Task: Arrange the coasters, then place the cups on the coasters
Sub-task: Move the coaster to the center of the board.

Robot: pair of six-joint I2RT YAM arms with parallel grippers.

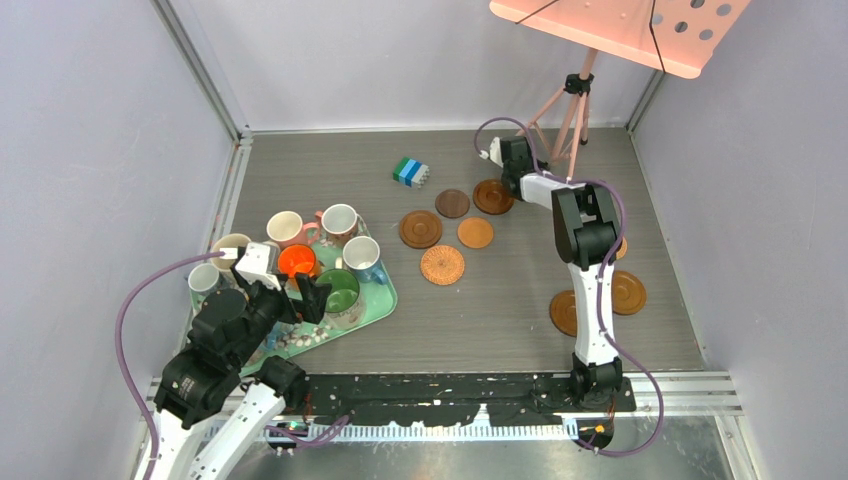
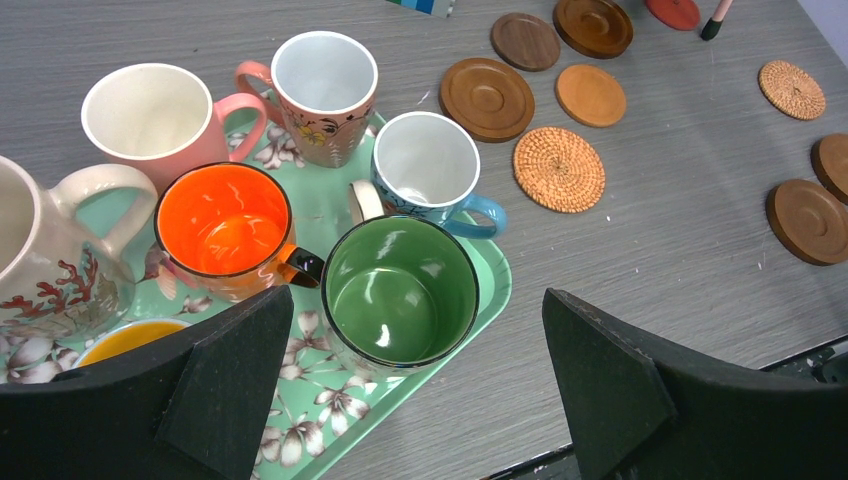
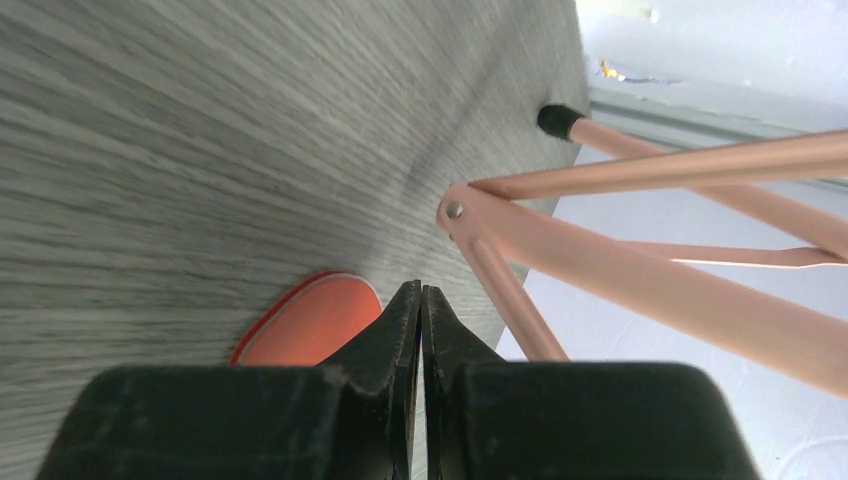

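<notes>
Left gripper (image 2: 415, 390) sits at the near left, above the near corner of the mint-green floral tray (image 2: 495, 290), jaws spread wide with nothing between them. Directly under the gap in the left wrist view: the green-inside mug (image 2: 400, 290), upright on the tray. Beside it to the left, the orange-inside mug (image 2: 225, 228), then the cream mug with a red coral print; a yellow-inside mug (image 2: 125, 340) shows only as a sliver behind the left finger. Farther back on the tray: the white-and-blue mug (image 2: 425, 165), the pink mug (image 2: 150, 115) and a mauve floral mug (image 2: 322, 90) (all upright, none on a coaster).

Near right of the table, two dark brown coasters (image 1: 628, 292) lie on either side of the right arm's upright link; the nearer-left one (image 1: 563, 312) is partly hidden by it.

Mid-table, right of the tray: the woven wicker coaster (image 1: 442, 265), then a tan coaster (image 1: 475, 233), a dark brown coaster (image 1: 420, 229), a smaller dark one (image 1: 452, 203) and a brown coaster (image 1: 491, 196) close together but apart. A blue-green toy block (image 1: 410, 172) lies beyond them.

Right gripper (image 3: 421, 300) reaches to the far side, by the foot of the pink music stand (image 3: 640, 270). Its jaws are pressed together, tips touching, holding nothing. A red-orange coaster (image 3: 315, 325) lies flat on the table just under the tips; whether they touch it cannot be told.
</notes>
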